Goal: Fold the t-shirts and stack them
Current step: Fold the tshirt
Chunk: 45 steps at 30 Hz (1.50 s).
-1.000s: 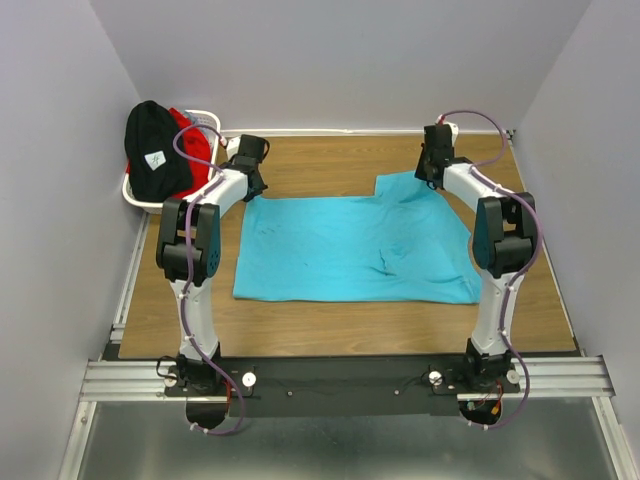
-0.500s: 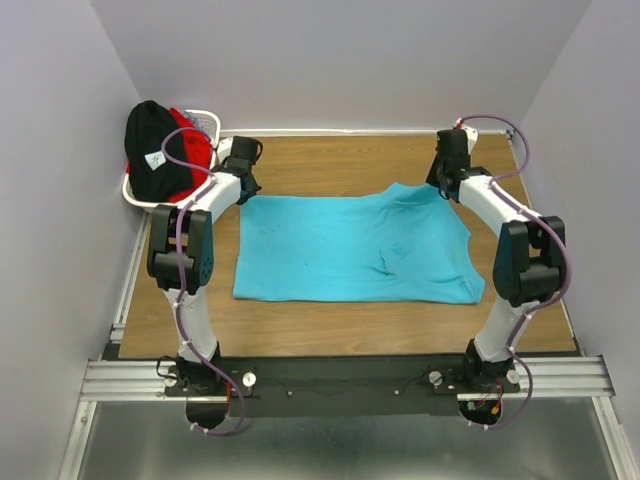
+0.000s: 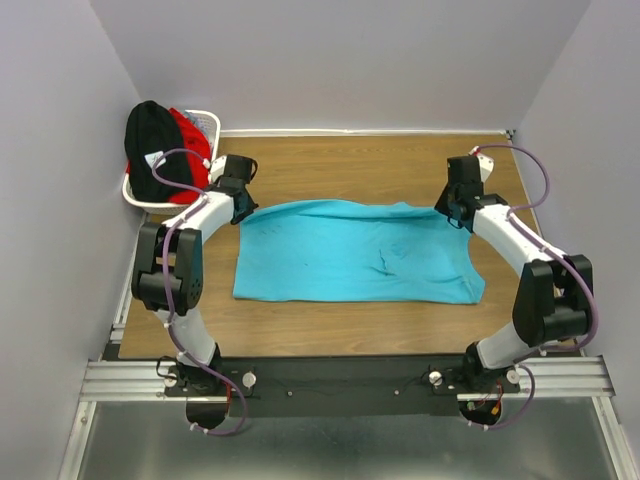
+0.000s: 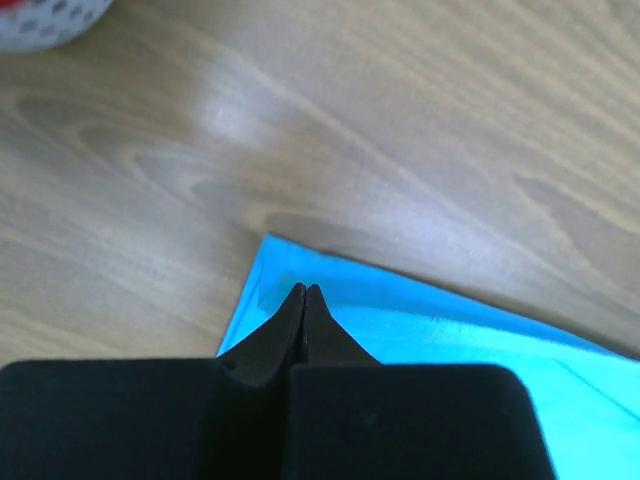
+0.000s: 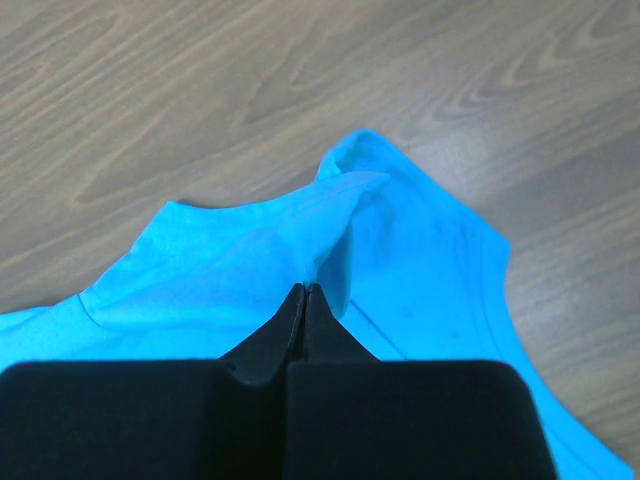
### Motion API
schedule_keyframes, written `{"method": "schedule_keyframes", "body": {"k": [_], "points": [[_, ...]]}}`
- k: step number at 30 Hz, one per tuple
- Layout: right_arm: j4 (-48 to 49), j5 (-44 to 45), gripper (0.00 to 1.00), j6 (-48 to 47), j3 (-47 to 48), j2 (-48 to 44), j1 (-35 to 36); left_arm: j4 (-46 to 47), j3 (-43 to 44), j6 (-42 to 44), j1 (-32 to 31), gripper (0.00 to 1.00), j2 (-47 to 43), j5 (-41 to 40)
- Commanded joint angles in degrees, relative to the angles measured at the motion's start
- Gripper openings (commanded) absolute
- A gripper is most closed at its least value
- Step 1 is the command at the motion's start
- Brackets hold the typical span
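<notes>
The turquoise t-shirt (image 3: 350,255) lies spread on the wooden table. My left gripper (image 3: 240,200) is shut at its back left corner; in the left wrist view the closed fingertips (image 4: 303,290) pinch the cloth (image 4: 450,340) just inside that corner. My right gripper (image 3: 455,210) is shut on the back right part, where the right wrist view shows a raised ridge of cloth (image 5: 330,205) running into the closed jaws (image 5: 306,290). The black t-shirt (image 3: 150,150) and the red t-shirt (image 3: 190,132) lie heaped in the basket.
The white lattice basket (image 3: 213,122) stands at the table's back left corner, close behind my left gripper; its rim (image 4: 45,22) shows in the left wrist view. Bare wood (image 3: 350,160) stretches behind the shirt. Walls close in on three sides.
Both grippers have moved toward the front and outward. The right one has drawn the sleeve forward, so the shirt's back edge now runs nearly straight.
</notes>
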Motion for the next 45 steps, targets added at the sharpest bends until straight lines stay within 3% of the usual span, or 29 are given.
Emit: {"method": "schedule_keyframes", "body": {"k": [1,17,33,38,45], "points": [[-3.5,2.1,0.01,2.3,-2.9,-4.5,-0.6,2.7,-3.7,-2.0,0.2,0.0,-4.6,2.0],[-7.8,1.4,0.01,5.1,-7.8,-11.3,-1.0,4.6,-11.5,-3.1,0.3,0.0,-11.5,1.7],[-7.8,2.0,0.01,5.4,7.8,0.9,-1.7,-0.4,5.6,-0.6,3.1,0.0,-4.8,0.8],[-7.7,1.1,0.01,5.2,7.7,1.5,-2.0,-0.3,5.4,0.3,3.5,0.0,-4.8,1.2],[-7.8,0.2,0.01,5.5,2.5,-3.6,-1.9,2.4,-1.6,-0.2,3.6,0.0,-7.5,3.6]]}}
